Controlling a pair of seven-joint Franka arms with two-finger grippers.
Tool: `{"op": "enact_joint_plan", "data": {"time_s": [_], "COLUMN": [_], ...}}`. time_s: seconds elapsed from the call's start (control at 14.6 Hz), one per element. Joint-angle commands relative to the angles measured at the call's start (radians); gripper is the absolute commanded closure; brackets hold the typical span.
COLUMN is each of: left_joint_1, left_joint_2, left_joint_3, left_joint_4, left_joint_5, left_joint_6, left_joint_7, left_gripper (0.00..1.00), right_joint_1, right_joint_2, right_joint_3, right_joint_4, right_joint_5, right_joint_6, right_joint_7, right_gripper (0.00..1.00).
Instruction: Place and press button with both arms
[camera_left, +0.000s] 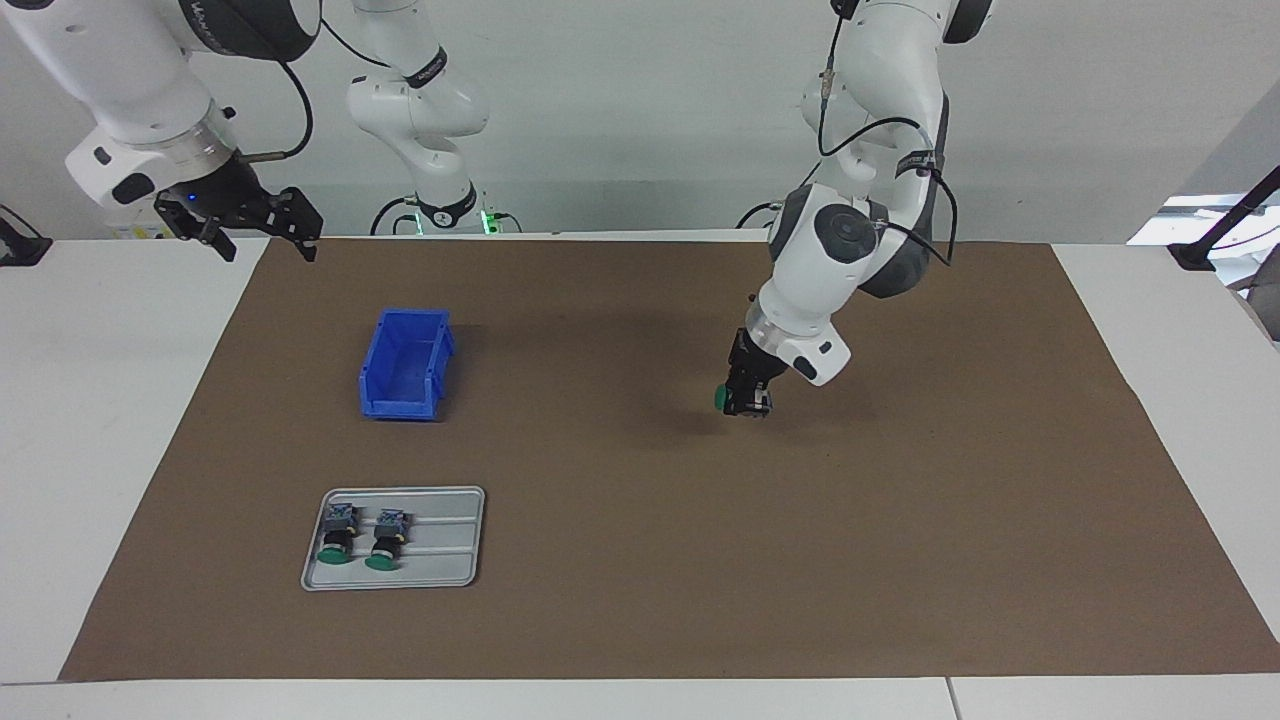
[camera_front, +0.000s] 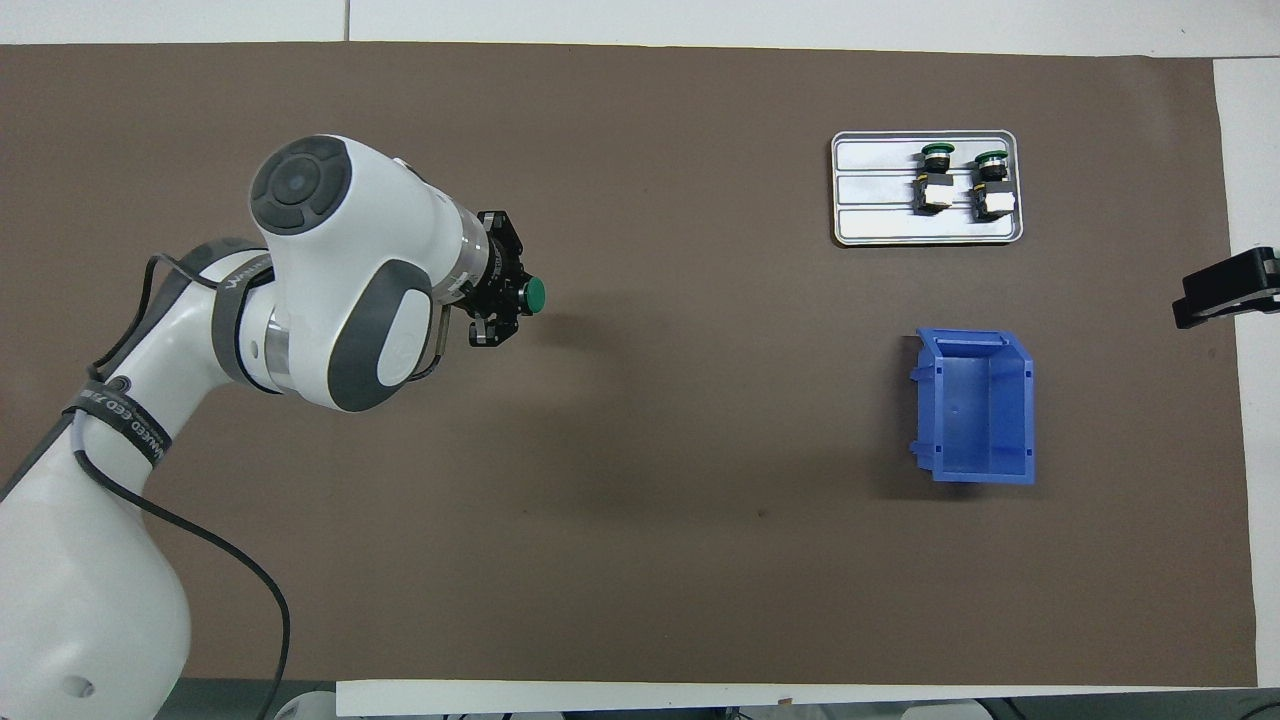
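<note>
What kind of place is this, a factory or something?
Probably a robotics lab: two white arms at a table under a brown mat, with a tray of buttons, a blue bin, and the left gripper holding one button.

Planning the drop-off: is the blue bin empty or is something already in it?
Empty. The blue bin stands open-topped, and the overhead view shows only its bare blue floor; no button lies inside.

White wall (camera_left: 640, 120), brown mat (camera_left: 640, 600), white table (camera_left: 100, 450)
</note>
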Motion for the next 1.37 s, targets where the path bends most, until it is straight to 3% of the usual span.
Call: {"op": "enact_joint_plan", "data": {"time_s": [0.0, 0.21, 0.55, 0.82, 1.03, 1.31], "left_joint_1": [0.053, 0.076, 0.143, 0.162, 0.157, 0.159], "left_joint_2": [-0.036, -0.038, -0.094, -0.118, -0.150, -0.148], "left_joint_3": [-0.008, -0.006, -0.005, -0.003, -0.005, -0.005], "left_joint_4": [-0.041, -0.043, -0.150, -0.204, -0.294, -0.337], "left_joint_5": [-0.056, -0.163, -0.496, -0.608, -0.798, -0.981], "left_joint_6": [-0.001, 0.003, 0.005, 0.022, 0.118, 0.118], "left_joint_7": [0.098, 0.173, 0.476, 0.531, 0.618, 0.760], "left_gripper": [0.99, 1.00, 0.99, 0.99, 0.99, 0.99], "right_joint_1": [-0.008, -0.008, -0.008, -0.008, -0.008, -0.008], "right_joint_2": [-0.016, -0.016, -0.016, -0.016, -0.016, -0.016], "right_joint_3": [0.002, 0.002, 0.002, 0.002, 0.002, 0.002], "right_joint_4": [-0.022, -0.022, -0.022, -0.022, -0.022, -0.022], "right_joint_5": [0.014, 0.014, 0.014, 0.014, 0.014, 0.014], "right_joint_6": [0.008, 0.008, 0.008, 0.008, 0.008, 0.008], "right_joint_7": [-0.022, -0.022, -0.022, -0.022, -0.021, -0.022], "right_gripper": [0.01, 0.01, 0.01, 0.01, 0.01, 0.01]}}
